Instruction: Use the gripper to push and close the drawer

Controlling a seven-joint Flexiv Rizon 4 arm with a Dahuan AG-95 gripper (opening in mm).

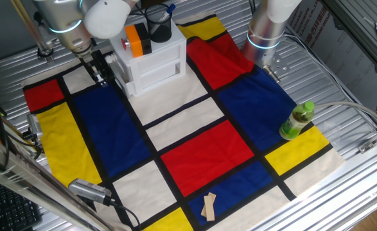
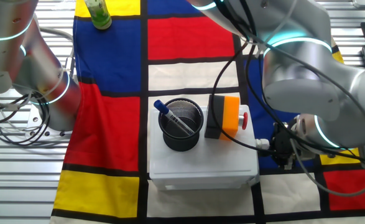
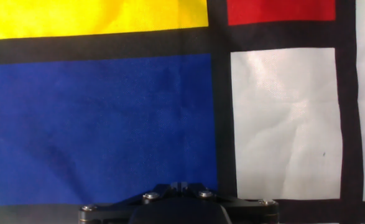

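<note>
Spreading over the ribbed metal table (image 1: 342, 77), a cloth (image 1: 201, 154) of red, blue, yellow and white blocks edged in black carries the white mini cabinet (image 1: 151, 64) near its far edge, whose drawer (image 1: 157, 72) looks pushed in, front flush with the casing, tan pieces faint behind the front. The black gripper (image 1: 100, 70) hangs just beside the cabinet's side, and whether its fingers are parted or together I cannot tell. One fixed view alone shows wooden pieces (image 1: 208, 206) at the near edge, the other fixed view looks down on a mesh pen cup (image 2: 182, 124) and an orange-and-black box (image 2: 226, 116) atop the cabinet, both catch a green bottle (image 1: 297, 120), and the hand view shows only cloth.
</note>
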